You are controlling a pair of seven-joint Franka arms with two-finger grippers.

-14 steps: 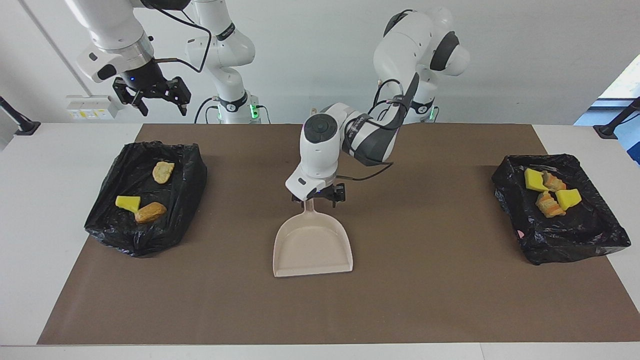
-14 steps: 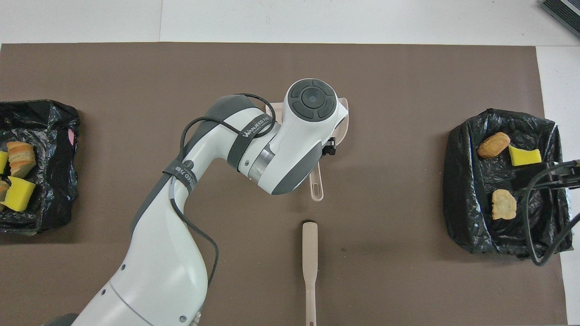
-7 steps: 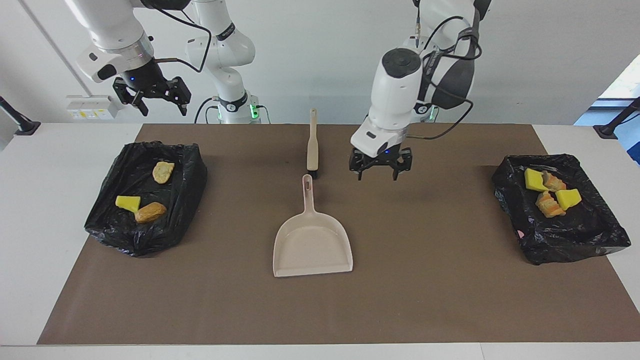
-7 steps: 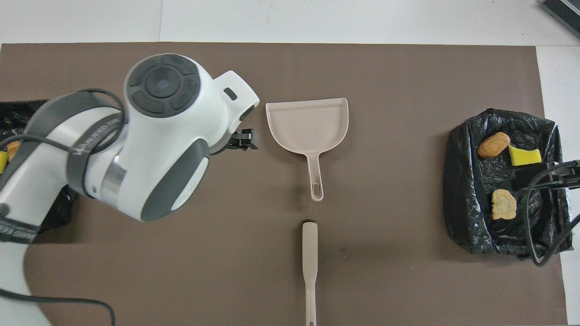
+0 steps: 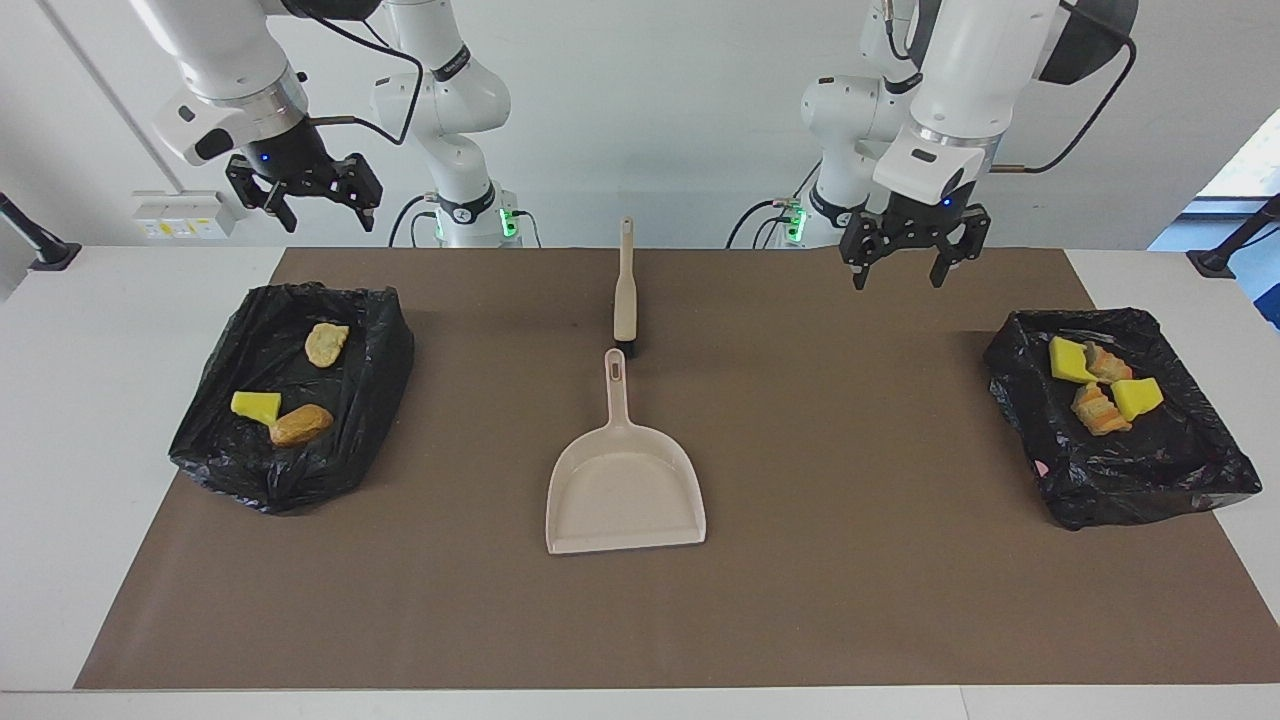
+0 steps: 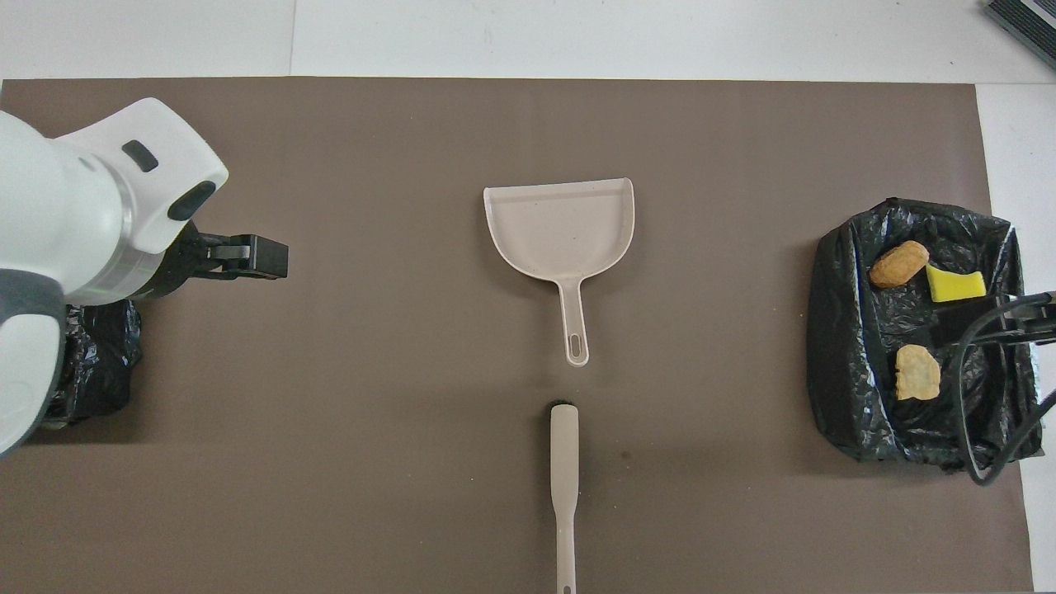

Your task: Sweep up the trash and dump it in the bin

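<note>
**both arms raised, trash lying in the two lined bins**

the dustpan lay flat at the middle of the brown mat, its handle pointing toward the robots. the brush lay just beside the end of that handle, nearer to the robots and in line with it, apart from it by a small gap.

the trash sat in two bins lined with black bags. in the bin at the right arm's end there were a yellow sponge wedge and two tan bread-like chunks, one of them touching the wedge. in the bin at the left arm's end two yellow wedges and two striped tan chunks lay bunched together toward the side nearer the robots. no scrap showed on the mat itself.

the left gripper hung in the air over the mat, between the brush and the bin at its own end, its fingers spread apart and holding nothing. in the overhead view its body covered most of that bin. the right gripper hung high over the table near its own bin, fingers likewise spread and empty.
</note>
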